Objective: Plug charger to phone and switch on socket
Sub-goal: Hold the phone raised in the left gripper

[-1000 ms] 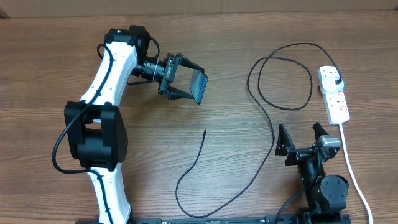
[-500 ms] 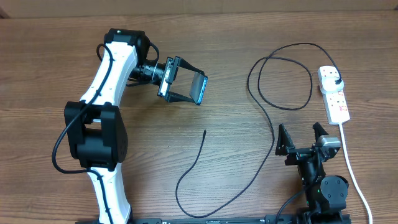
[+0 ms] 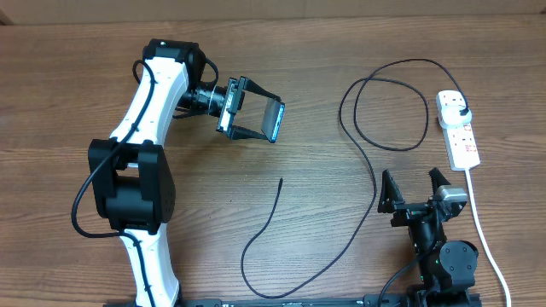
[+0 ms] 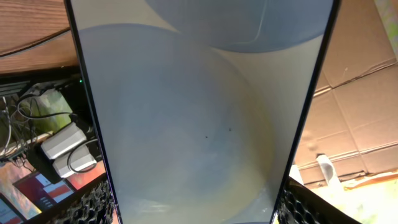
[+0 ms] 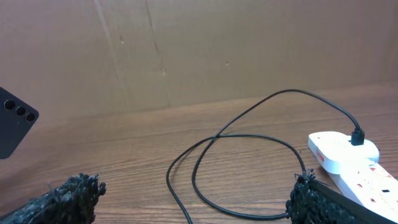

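The phone (image 3: 275, 122) is sitting in the left gripper (image 3: 270, 118) at the back left, seemingly off the tabletop (image 3: 68, 85). The socket (image 3: 458, 128) is lying at the far right, the charger (image 3: 373, 175) plugging into its rear end, looping leftward, passing left of the right gripper (image 3: 412, 176) and ending mid-tabletop, in front of the phone.

No legible text anywhere. Only unreadably small red marks on small white oblong power strip (image 3: 459, 136); nothing readable on pale glossy screen of slim dark-edged phone (image 4: 199, 112).
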Available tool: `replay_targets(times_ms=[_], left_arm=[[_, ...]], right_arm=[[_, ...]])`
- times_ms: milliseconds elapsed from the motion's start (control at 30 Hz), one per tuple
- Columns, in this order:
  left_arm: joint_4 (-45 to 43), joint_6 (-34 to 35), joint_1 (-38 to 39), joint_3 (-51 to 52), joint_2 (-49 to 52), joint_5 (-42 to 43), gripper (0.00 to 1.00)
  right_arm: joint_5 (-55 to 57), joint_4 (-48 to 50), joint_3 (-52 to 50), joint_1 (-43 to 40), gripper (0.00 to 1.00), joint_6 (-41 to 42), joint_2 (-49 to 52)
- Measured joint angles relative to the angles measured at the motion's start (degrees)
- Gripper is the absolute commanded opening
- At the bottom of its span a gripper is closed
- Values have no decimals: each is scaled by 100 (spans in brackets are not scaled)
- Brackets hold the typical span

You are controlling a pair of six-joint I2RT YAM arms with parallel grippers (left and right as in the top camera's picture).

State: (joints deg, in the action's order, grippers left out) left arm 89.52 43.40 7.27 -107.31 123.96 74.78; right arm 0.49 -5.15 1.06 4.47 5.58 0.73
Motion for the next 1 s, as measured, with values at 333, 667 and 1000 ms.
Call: replay_targets(times_ms=[333,667,1000], left_arm=[[15,0,0,0,0,76,4],[28,22,0,0,0,136,4],[28,22,0,0,0,136,4]], right_arm=[[0,2,0,2,100,0,0],[-2,0,0,0,100,2,0],[0,2,0,0,100,2,0]])
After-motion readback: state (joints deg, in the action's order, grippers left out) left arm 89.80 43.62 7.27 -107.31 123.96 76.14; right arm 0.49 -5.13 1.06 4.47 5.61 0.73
